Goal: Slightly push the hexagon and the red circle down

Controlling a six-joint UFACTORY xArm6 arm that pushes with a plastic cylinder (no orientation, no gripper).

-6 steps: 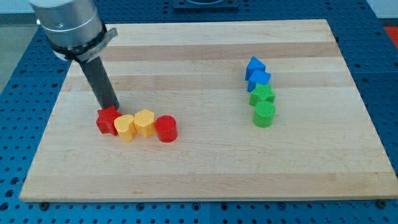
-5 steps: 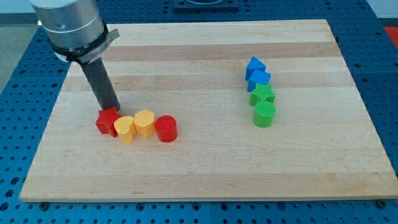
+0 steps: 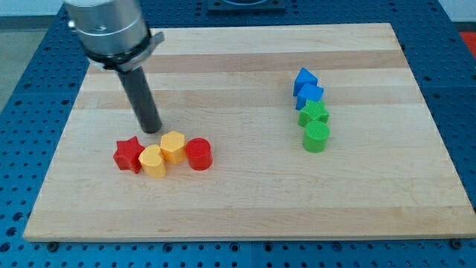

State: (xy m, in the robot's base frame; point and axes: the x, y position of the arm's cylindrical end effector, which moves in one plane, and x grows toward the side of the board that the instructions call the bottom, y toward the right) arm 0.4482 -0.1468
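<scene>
A yellow hexagon and a red circle lie side by side in a row at the board's lower left, touching each other. A yellow heart and a red star continue the row to the view's left. My tip stands just above the row, up and to the left of the hexagon, a small gap from it, touching no block.
At the view's right a column holds two blue blocks, a green block and a green cylinder. The wooden board lies on a blue perforated table.
My tip moved right, from touching the red star's top to above the gap between heart and hexagon. The star and heart shifted slightly down.
</scene>
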